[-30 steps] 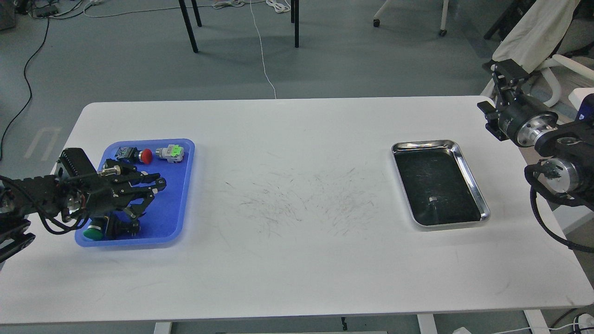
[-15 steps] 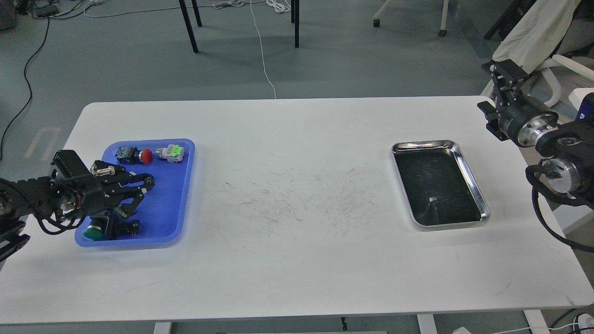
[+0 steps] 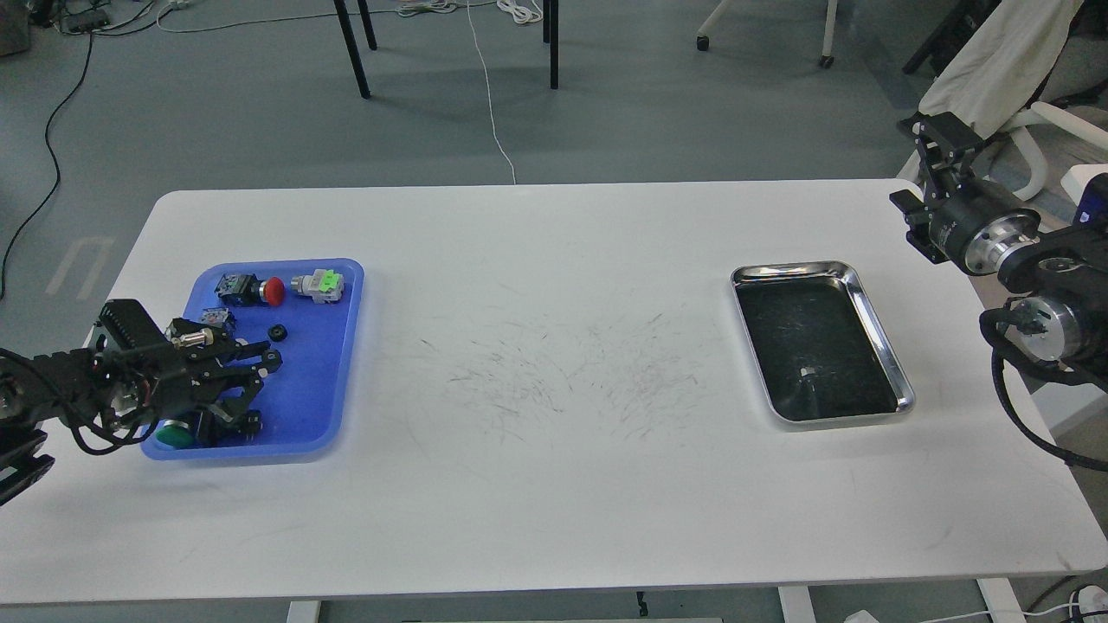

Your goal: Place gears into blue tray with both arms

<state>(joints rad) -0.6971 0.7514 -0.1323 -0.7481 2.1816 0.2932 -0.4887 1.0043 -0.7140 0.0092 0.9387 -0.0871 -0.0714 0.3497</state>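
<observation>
While the left gripper (image 3: 260, 381) hangs over the blue tray (image 3: 333, 363) with fingers nearly closed and nothing held, one gear (image 3: 277, 332) lies inside that tray; the steel tray (image 3: 883, 346) sits farther right, and the right gripper is wide open.

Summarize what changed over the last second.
The left claw drew back toward the left edge of the blue tray, uncovering a small black gear lying in the tray; no release is visible. The right claw, steel tray and pushbutton switches stayed put.
</observation>
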